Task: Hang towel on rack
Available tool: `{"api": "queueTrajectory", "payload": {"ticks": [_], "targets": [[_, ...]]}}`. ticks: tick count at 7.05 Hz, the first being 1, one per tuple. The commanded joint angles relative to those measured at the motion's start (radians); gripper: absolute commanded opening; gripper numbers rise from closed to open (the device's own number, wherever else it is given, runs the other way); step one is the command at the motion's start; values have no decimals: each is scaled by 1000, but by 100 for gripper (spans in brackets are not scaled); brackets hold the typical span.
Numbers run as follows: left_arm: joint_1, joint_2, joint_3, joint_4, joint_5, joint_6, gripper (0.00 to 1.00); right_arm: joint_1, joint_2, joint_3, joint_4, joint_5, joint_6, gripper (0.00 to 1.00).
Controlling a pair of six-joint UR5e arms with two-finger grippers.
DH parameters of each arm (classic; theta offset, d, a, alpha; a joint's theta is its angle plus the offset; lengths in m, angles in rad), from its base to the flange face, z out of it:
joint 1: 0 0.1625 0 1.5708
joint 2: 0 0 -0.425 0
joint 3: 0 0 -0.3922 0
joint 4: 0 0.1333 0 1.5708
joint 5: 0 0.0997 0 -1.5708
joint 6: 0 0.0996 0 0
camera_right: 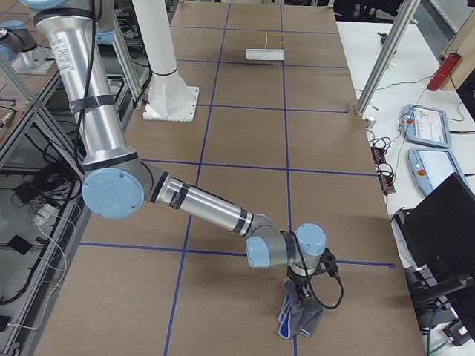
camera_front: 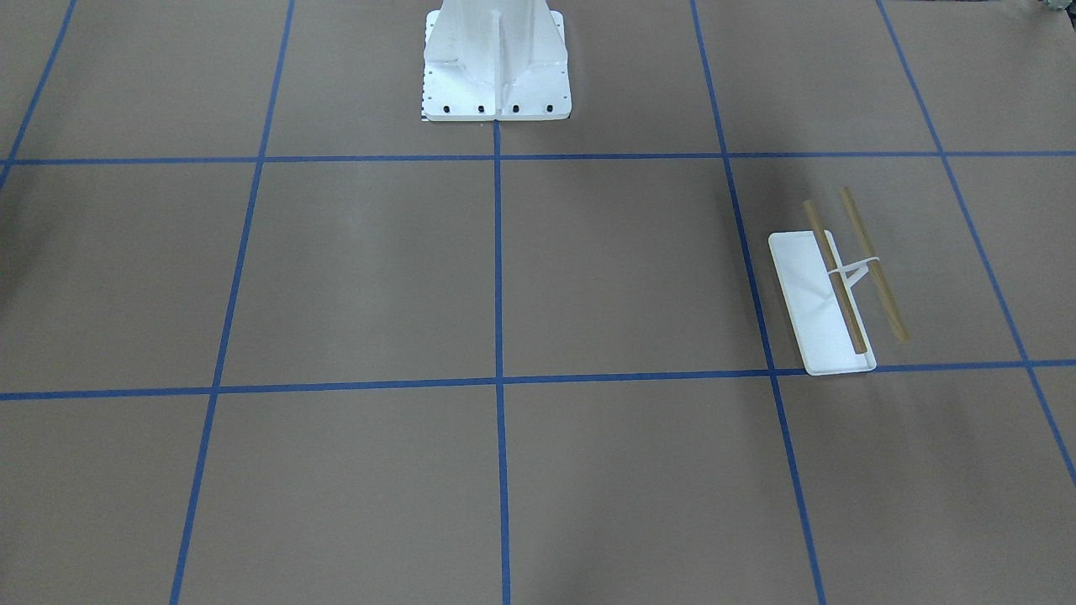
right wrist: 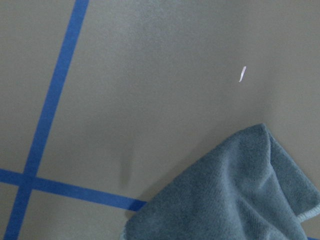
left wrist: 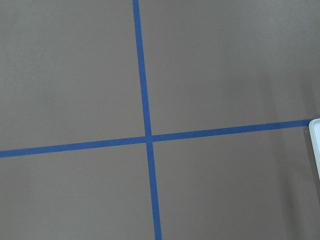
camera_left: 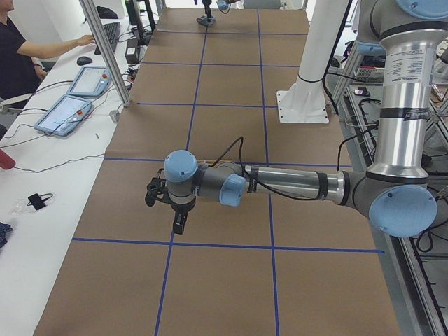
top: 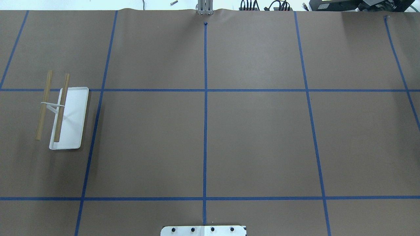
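Observation:
The rack (top: 65, 114) stands on the table's left side in the overhead view, a white tray with two tan rods, nothing on them. It also shows in the front view (camera_front: 828, 294) and far off in the right side view (camera_right: 265, 46). The towel (camera_right: 300, 320) lies crumpled at the table's near end there, and fills the right wrist view's lower right (right wrist: 235, 195). My right gripper (camera_right: 304, 295) points down right over it; I cannot tell whether it is open. My left gripper (camera_left: 178, 224) hangs above bare table; I cannot tell its state. The tray's corner (left wrist: 315, 145) edges the left wrist view.
The white robot pedestal (camera_front: 496, 67) is bolted at the table's middle edge. Blue tape lines cross the brown table. An operator (camera_left: 17, 49) and tablets (camera_left: 70, 105) are at a side bench. A metal post (camera_right: 382, 55) stands at the table's edge.

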Motion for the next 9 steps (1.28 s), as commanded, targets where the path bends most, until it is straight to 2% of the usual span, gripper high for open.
{"api": "queueTrajectory", "payload": {"ticks": [1, 2, 3, 4, 5, 9], "targets": [[0, 4, -14, 0, 0, 0, 99, -1, 1, -30, 2, -23, -21, 100], [-2, 5, -23, 0, 0, 0, 99, -1, 1, -31, 2, -40, -23, 100], [-2, 5, -25, 0, 0, 0, 99, -2, 7, -34, 1, -48, -20, 87], [0, 5, -24, 0, 0, 0, 99, -2, 9, -36, 1, -48, -23, 20], [0, 5, -25, 0, 0, 0, 99, -1, 12, -36, 1, -46, -24, 0], [0, 4, -33, -2, 0, 0, 99, 5, 62, -33, -5, -74, 14, 0]]}}
